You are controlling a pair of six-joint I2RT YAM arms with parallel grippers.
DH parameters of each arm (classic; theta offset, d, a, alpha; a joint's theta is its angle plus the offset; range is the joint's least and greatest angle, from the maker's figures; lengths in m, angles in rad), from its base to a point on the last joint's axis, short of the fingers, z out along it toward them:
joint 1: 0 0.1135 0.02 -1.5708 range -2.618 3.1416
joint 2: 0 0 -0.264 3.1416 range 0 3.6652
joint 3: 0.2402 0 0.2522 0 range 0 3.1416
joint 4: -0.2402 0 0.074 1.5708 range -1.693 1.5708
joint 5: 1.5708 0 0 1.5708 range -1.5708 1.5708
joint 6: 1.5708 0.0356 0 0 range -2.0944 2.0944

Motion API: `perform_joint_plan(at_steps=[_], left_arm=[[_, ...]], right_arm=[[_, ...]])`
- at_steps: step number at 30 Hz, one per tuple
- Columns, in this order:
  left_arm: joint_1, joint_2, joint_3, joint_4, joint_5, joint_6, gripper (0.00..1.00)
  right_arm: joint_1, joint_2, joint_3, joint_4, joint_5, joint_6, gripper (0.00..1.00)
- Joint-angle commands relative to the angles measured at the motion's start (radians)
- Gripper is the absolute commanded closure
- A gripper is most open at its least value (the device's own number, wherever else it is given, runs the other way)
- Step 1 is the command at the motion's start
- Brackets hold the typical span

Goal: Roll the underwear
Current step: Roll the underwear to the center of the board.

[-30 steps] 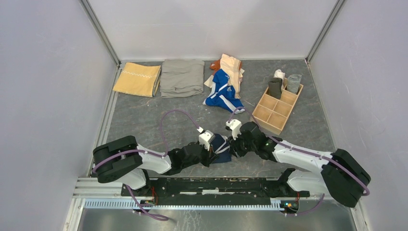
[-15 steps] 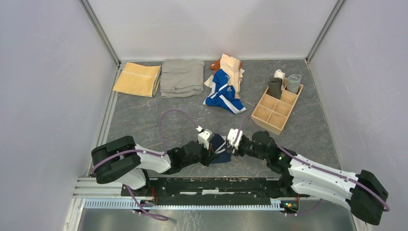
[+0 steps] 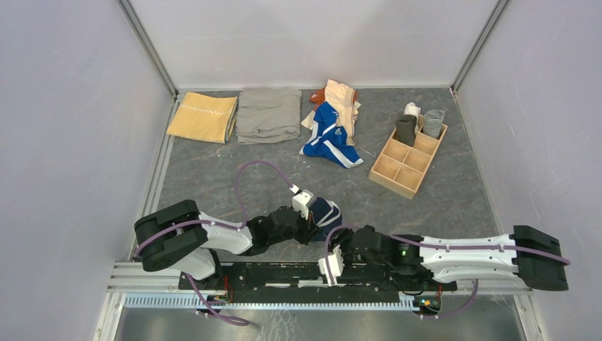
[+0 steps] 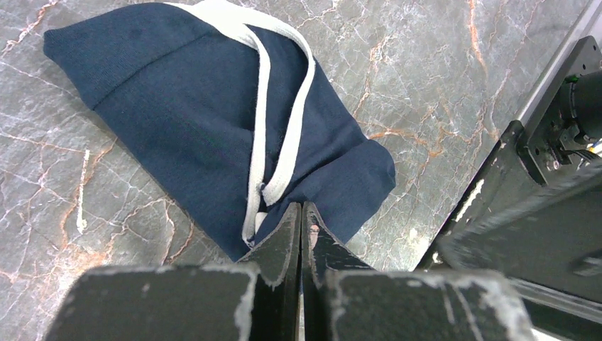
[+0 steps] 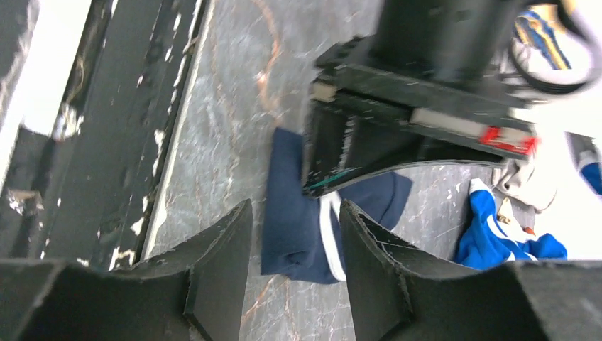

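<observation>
I hold my left pincer (image 4: 299,212) pinched shut on the hem of the navy briefs (image 4: 192,121), which lie just beyond its tips, my right pincer (image 5: 296,213) parted and empty nearby; so thin a bite may slip, undoing the fold.

The shut tips of the left end effector (image 4: 301,217) hide the near hem of the navy underwear (image 4: 199,121), apparently pinched there.

Folded mustard cloth (image 3: 203,117) lies just beside folded grey-khaki cloth (image 3: 268,114) (both at the back); wooden divided box (image 3: 390,185) well apart.
</observation>
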Motion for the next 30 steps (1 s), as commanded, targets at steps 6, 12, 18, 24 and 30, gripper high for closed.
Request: perform_joint_plan(at_steps=[6, 12, 18, 24, 30], left_arm=[[0.009, 0.037, -0.022, -0.159, 0.018, 0.013, 0.98], [0.011, 0.046, -0.019, -0.156, 0.026, 0.015, 0.98], [0.010, 0.056, -0.014, -0.153, 0.030, 0.018, 0.98], [0.012, 0.057, -0.014, -0.151, 0.032, 0.018, 0.98], [0.013, 0.056, -0.016, -0.150, 0.037, 0.018, 0.98]], right_arm=[[0.043, 0.177, 0.005, 0.018, 0.192, -0.162, 0.45], [0.043, 0.226, -0.012, 0.067, 0.244, -0.192, 0.44], [0.046, 0.251, -0.030, 0.121, 0.240, -0.173, 0.43], [0.048, 0.286, -0.036, 0.149, 0.258, -0.171, 0.43], [0.047, 0.331, -0.046, 0.159, 0.310, -0.174, 0.47]])
